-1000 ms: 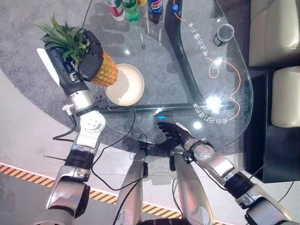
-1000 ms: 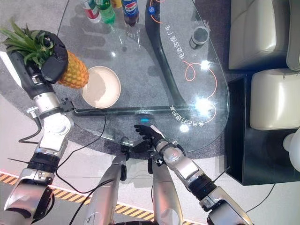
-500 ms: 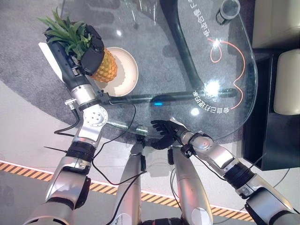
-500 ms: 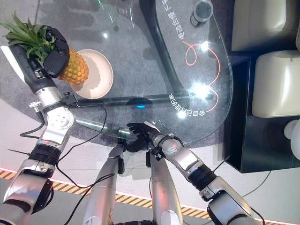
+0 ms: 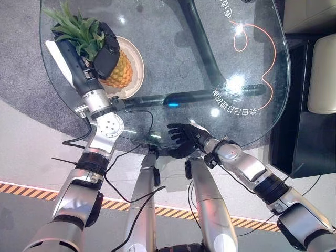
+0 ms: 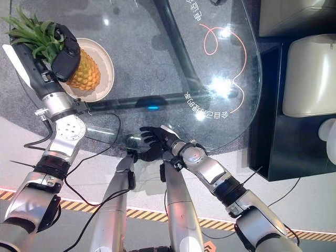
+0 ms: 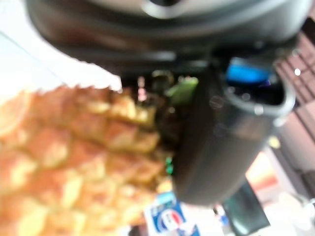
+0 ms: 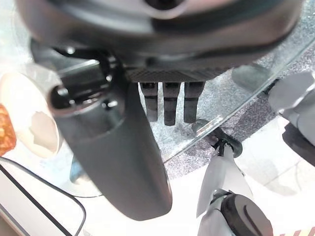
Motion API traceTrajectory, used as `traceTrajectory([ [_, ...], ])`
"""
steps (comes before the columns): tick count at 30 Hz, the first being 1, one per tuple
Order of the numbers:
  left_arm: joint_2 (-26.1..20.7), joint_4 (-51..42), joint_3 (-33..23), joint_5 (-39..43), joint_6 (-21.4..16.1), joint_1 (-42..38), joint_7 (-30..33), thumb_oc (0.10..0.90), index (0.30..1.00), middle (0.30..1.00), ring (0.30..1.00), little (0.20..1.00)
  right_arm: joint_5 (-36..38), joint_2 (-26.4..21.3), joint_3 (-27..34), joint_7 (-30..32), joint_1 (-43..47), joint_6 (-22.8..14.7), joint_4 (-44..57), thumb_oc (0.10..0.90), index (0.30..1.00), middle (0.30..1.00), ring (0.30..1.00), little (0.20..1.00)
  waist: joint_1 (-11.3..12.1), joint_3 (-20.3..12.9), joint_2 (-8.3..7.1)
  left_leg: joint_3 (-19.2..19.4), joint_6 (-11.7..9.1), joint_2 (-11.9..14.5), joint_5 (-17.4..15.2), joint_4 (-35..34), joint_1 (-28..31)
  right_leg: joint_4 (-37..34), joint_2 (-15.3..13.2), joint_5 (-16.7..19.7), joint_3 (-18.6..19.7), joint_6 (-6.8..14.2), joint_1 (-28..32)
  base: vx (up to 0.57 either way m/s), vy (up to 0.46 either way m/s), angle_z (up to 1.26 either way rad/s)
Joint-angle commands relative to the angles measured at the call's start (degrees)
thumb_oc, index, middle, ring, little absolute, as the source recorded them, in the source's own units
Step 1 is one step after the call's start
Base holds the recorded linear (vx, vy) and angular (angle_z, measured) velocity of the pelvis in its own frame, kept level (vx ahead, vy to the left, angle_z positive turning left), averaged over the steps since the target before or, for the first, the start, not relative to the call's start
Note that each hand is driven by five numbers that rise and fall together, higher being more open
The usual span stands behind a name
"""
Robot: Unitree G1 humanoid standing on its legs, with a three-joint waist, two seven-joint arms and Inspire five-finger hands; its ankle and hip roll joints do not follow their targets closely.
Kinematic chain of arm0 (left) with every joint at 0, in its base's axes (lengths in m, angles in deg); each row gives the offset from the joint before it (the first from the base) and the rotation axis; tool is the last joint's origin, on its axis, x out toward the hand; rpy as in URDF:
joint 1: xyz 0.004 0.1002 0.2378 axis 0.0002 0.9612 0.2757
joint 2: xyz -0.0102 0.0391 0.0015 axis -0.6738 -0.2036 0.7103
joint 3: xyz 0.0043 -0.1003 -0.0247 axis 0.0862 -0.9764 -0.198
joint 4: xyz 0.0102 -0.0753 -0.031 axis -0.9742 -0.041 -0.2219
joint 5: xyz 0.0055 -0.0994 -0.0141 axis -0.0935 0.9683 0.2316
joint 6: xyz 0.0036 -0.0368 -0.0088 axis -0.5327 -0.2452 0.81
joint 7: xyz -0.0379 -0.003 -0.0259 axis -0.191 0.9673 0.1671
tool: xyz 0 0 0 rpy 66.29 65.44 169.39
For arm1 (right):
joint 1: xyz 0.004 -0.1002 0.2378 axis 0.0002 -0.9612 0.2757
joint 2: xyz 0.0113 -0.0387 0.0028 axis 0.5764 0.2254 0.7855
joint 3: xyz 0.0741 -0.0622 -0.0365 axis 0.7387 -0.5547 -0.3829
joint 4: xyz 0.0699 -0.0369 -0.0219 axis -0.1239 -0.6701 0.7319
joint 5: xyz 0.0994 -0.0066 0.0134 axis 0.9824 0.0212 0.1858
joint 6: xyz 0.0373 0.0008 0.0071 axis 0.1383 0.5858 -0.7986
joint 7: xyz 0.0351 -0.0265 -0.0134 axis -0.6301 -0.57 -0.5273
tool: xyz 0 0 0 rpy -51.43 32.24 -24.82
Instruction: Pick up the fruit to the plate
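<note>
The pineapple (image 5: 116, 73) sits in the grip of the left hand (image 5: 106, 52), whose dark fingers are curled over its upper body just below the green leaves (image 5: 79, 31). The fruit's yellow lower part sticks out past the fingers and hangs over the cream plate (image 5: 135, 60), lying across the plate's near-left part; whether it touches the plate or is held just above it cannot be told. In the left wrist view the rough yellow skin of the fruit fills the space beside the thumb (image 7: 221, 137), which lies close against it.

The plate rests on the glass table (image 5: 173, 47), near its left edge, with most of its bare surface showing beyond the fruit on the side away from the fingers.

The right hand (image 5: 185, 137) hovers by the near edge of the glass table, well apart from the plate and fruit. Its fingers are spread and nearly straight, holding nothing. The right wrist view shows the fingers (image 8: 170, 103) over the glass, just inside the table's edge, with the thumb alongside them and the plate off to one side.
</note>
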Motion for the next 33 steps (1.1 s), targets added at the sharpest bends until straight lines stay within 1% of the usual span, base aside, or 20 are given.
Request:
traceTrajectory([
  [1,-2.92,-3.09,-2.04,-5.26,-7.41,-7.2,5.07,0.1,0.3,0.3,0.3,0.2,3.06,0.99,-0.11,-1.14,-3.38,-0.69,5.32,0.8,0.9,0.9,0.9,0.9,0.67,-1.57,-1.54,0.45,-0.61,-2.53,-4.88,6.92,-1.71,-5.47,1.16,4.09,-0.03,1.85,-0.28,0.0,0.0,0.0],
  [4,-2.69,-3.02,-1.1,-7.31,-6.3,-7.84,7.52,0.1,0.3,0.3,0.3,0.2,3.04,0.91,-0.33,-0.53,-3.53,-0.6,5.81,0.8,0.9,0.9,0.9,0.9,0.57,-1.57,-1.4,0.05,-0.77,-2.71,-4.83,7.91,-3.59,-4.34,1.16,4.14,-0.17,2.05,-2.04,0.0,0.0,0.0],
  [9,-2.76,-1.54,-0.6,-9.08,-5.23,-9.15,9.4,0.1,0.3,0.3,0.3,0.2,3.18,0.8,-0.16,-0.29,-2.39,-1.32,4.71,0.8,0.9,0.9,0.9,0.9,0.46,-1.57,-1.4,-0.23,-0.95,-2.58,-4.69,8.73,-5.97,-3.09,1.4,4.0,-0.32,1.97,-4.35,-0.02,0.0,0.0],
  [14,-2.8,-0.02,0.3,-11.24,-3.68,-9.92,9.87,0.1,0.3,0.3,0.3,0.2,3.44,0.51,-0.11,-0.42,-1.93,-2.53,3.9,0.8,0.9,0.9,0.9,0.9,0.4,-1.57,-1.71,-0.61,-1.28,-2.68,-4.64,9.23,-7.57,-2.54,1.64,4.05,-0.38,2.08,-5.73,0.0,0.0,0.0],
  [17,-3.51,1.26,1.09,-11.71,-3.64,-10.49,9.76,0.1,0.3,0.3,0.3,0.2,3.64,0.13,-0.03,-0.65,-1.67,-3.34,3.36,0.8,0.9,0.9,0.9,0.9,0.39,-1.57,-1.81,-0.72,-1.41,-2.72,-4.5,9.08,-7.9,-2.74,1.66,4.17,-0.42,2.15,-5.96,0.0,0.0,0.0],
  [20,-3.64,1.77,1.51,-10.95,-3.65,-10.66,9.59,0.1,0.3,0.3,0.3,0.2,3.91,-0.13,0.13,-0.6,-1.52,-3.64,3.32,0.8,0.9,0.9,0.9,0.9,0.39,-1.57,-1.89,-0.89,-1.55,-2.76,-4.45,9.16,-8.31,-2.71,1.67,4.27,-0.45,2.21,-6.26,0.0,0.0,0.0],
  [22,-3.64,2.81,1.7,-9.06,-4.11,-10.65,9.36,0.1,0.3,0.3,0.3,0.2,4.0,0.05,0.06,-0.36,-1.27,-4.33,2.96,0.8,0.9,0.9,0.9,0.9,0.38,-1.57,-2.01,-0.94,-1.74,-2.71,-4.39,9.25,-9.01,-2.69,1.71,4.3,-0.48,2.28,-6.82,0.0,0.0,0.0],
  [28,-2.78,3.71,1.57,-8.91,-4.34,-10.21,9.77,0.1,0.3,0.3,0.3,0.2,4.32,0.51,-0.29,0.5,-0.7,-5.01,2.31,0.8,0.9,0.9,0.9,0.9,0.46,-1.57,-2.2,-1.21,-1.97,-2.73,-4.36,9.2,-9.57,-2.53,1.79,4.24,-0.58,2.3,-7.39,0.0,0.0,0.0],
  [31,-2.97,4.23,1.61,-7.93,-3.84,-10.77,9.35,0.1,0.3,0.3,0.3,0.2,4.5,0.59,-0.29,0.54,-0.13,-5.4,1.53,0.8,0.9,0.9,0.9,0.9,0.53,-1.57,-2.27,-1.33,-2.04,-2.69,-4.3,8.95,-9.52,-2.82,1.7,4.3,-0.74,2.32,-7.34,0.0,0.0,0.0],
  [32,-3.01,4.47,1.63,-7.59,-3.65,-10.94,9.1,0.32,0.488,0.488,0.488,0.42,4.5,0.6,-0.2,0.55,-0.08,-5.57,1.31,0.8,0.9,0.9,0.9,0.9,0.52,-1.57,-2.29,-1.38,-2.11,-2.66,-4.27,8.91,-9.47,-2.82,1.67,4.28,-0.77,2.32,-7.28,0.0,0.0,0.0],
  [33,-3.05,4.52,1.67,-7.52,-3.57,-11.05,9.11,0.41,0.566,0.566,0.566,0.51,4.52,0.63,-0.18,0.63,0.0,-5.56,1.29,0.8,0.9,0.9,0.9,0.9,0.52,-1.57,-2.3,-1.42,-2.12,-2.68,-4.23,8.83,-9.44,-2.88,1.69,4.32,-0.78,2.33,-7.25,0.0,0.0,0.0],
])
